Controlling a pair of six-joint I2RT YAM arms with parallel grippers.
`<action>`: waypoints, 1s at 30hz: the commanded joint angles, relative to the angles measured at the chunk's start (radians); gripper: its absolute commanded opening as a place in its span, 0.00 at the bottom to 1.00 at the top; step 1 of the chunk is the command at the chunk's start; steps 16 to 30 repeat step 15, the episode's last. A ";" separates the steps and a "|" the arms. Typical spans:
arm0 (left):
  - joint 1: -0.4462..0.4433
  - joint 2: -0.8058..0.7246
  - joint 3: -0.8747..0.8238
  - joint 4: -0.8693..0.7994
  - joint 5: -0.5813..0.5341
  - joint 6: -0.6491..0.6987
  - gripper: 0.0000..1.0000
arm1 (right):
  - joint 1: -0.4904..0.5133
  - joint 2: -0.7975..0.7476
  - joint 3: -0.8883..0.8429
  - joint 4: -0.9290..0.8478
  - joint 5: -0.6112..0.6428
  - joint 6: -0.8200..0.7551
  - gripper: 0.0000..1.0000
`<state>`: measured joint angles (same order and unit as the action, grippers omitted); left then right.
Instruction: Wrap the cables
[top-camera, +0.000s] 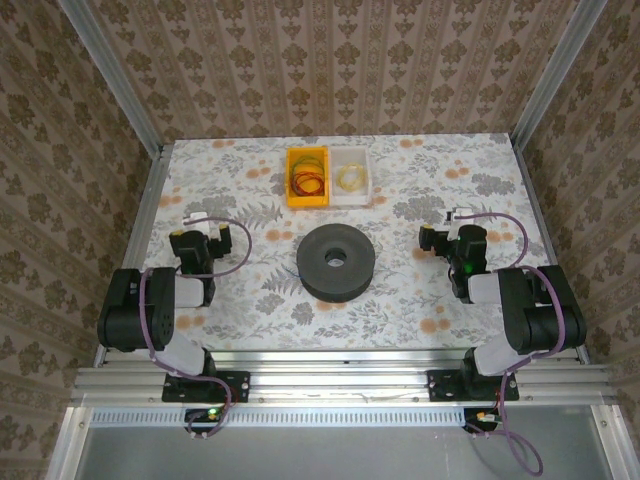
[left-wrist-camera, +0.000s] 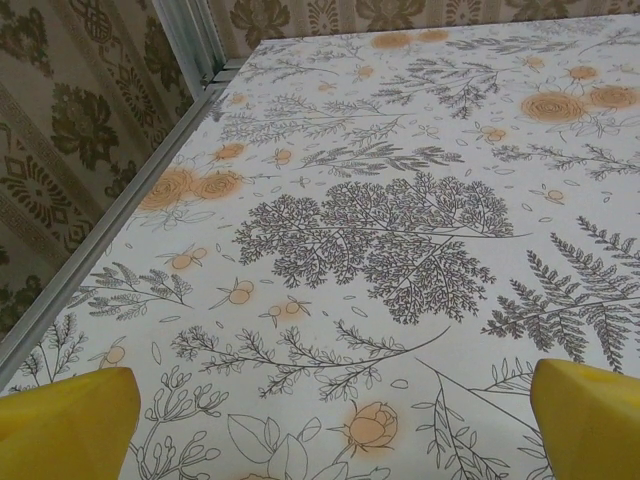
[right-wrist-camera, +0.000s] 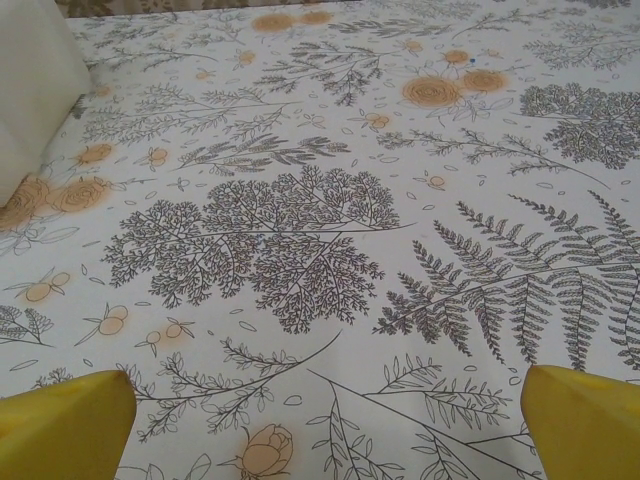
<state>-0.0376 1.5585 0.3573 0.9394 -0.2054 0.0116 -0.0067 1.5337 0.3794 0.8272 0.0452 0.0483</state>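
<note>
The cables lie as small loose coils in two bins at the back of the table: reddish and green coils (top-camera: 308, 181) in an orange bin (top-camera: 291, 190), and a pale yellow coil (top-camera: 351, 178) in a white bin (top-camera: 369, 186). A black spool (top-camera: 336, 262) lies flat at the table's middle. My left gripper (top-camera: 207, 226) hovers left of the spool, open, its yellow fingertips (left-wrist-camera: 62, 425) wide apart over bare tablecloth. My right gripper (top-camera: 448, 226) hovers right of the spool, also open, with nothing between its yellow fingertips (right-wrist-camera: 586, 418).
The floral tablecloth (top-camera: 420, 290) covers the table, which is framed by aluminium rails (top-camera: 150, 200) and patterned walls. In the right wrist view, the white bin's wall (right-wrist-camera: 30, 90) stands at the upper left. The left rail (left-wrist-camera: 120, 210) runs beside my left gripper.
</note>
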 joint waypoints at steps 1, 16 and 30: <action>0.001 -0.001 0.014 0.023 0.016 0.015 1.00 | 0.004 -0.004 0.022 0.039 0.004 0.003 1.00; -0.005 0.000 0.016 0.024 0.005 0.021 1.00 | 0.020 -0.002 0.032 0.019 0.028 -0.013 1.00; -0.005 0.000 0.016 0.024 0.005 0.021 1.00 | 0.020 -0.002 0.032 0.019 0.028 -0.013 1.00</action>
